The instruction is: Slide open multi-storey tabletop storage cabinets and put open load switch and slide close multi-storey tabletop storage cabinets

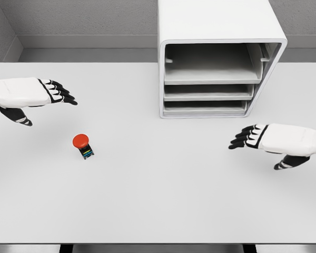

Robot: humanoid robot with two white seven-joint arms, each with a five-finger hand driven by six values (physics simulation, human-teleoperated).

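The load switch (83,145), red-capped, sits on the tabletop (158,200), well left of and nearer than the storage cabinet (216,68). The left robot hand (45,92) hovers beyond the switch, fingers spread, empty. The right robot hand (258,138) hovers before the cabinet, likewise spread and empty.

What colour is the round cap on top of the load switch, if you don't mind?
Red, on the load switch in the head view, the only view given.

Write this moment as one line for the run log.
left hand: open, empty | right hand: open, empty | load switch: on table, untouched | cabinet: back of table
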